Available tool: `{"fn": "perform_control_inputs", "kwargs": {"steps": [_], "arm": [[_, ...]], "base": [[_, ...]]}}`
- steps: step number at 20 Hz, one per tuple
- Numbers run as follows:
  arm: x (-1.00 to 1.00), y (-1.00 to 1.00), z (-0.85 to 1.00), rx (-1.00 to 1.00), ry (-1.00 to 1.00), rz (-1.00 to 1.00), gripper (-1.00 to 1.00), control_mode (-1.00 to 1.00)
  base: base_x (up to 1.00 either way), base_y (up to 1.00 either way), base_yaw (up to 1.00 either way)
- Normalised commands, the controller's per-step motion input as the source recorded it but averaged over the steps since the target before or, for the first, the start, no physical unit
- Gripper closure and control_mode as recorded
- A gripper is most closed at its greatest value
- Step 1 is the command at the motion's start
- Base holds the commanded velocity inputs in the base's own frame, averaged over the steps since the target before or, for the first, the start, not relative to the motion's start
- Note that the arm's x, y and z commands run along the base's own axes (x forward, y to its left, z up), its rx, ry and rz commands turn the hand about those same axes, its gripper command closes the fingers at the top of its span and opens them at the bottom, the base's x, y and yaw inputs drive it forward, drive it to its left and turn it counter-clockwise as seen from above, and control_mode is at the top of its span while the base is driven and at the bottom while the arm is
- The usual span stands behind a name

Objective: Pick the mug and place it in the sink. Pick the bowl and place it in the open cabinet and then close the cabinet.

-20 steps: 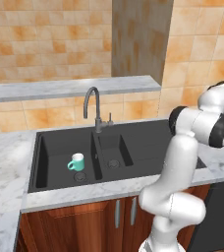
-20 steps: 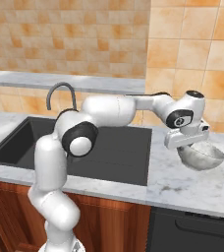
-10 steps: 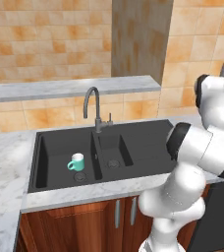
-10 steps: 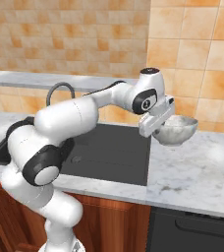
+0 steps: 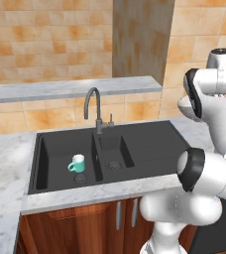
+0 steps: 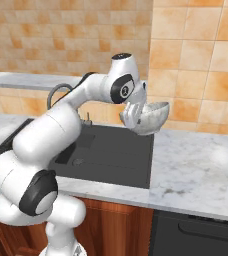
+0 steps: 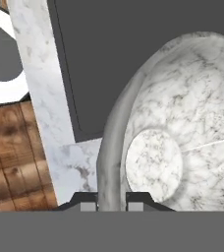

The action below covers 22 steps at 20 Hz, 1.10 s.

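our gripper (image 6: 137,111) is clamped on the rim of the bowl (image 6: 152,118), its two dark fingertips (image 7: 88,201) pinching the wall from either side in the hand view. we carry the bowl high in the air, well above the bench (image 6: 201,165), tilted so its grey speckled inside faces partly sideways in the right base view. it hangs over the bench just past the right end of the sink (image 6: 111,155), in front of the tiled wall. in the left base view we see a pale sliver of the bowl (image 5: 184,105) beside our upper arm.

the sink (image 5: 149,144) lies black and matte in the marble bench (image 5: 6,163), with the grey gooseneck tap (image 5: 96,106) rising behind the divider between its basins. the mug (image 5: 77,163) stands upright in the left basin, teal with a white inside, close to the divider and just behind the drain. orange-brown wooden doors (image 5: 85,223) with short silver handles sit under the bench.
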Motion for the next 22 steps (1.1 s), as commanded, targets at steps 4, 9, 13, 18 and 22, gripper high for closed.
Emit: {"fn": "perform_control_inputs", "kwargs": {"steps": [4, 9, 13, 18, 22], "arm": [[-0.44, 0.54, 0.27, 0.0, 0.1, 0.23, 1.0, -1.0], [-0.78, 0.48, 0.07, 0.0, -0.04, 0.05, 1.0, -1.0], [-0.8, 0.32, 0.03, 0.0, -0.13, 0.0, 1.0, -1.0], [-0.23, 0.3, 0.25, -0.01, -0.11, 0.0, 1.0, -1.0], [-0.03, 0.24, 0.27, -0.02, -0.07, 0.01, 1.0, -1.0]], "base": [[0.0, 0.0, 0.0], [0.0, 0.0, 0.0], [0.0, 0.0, 0.0], [0.0, 0.0, 0.0], [0.0, 0.0, 0.0]]}}
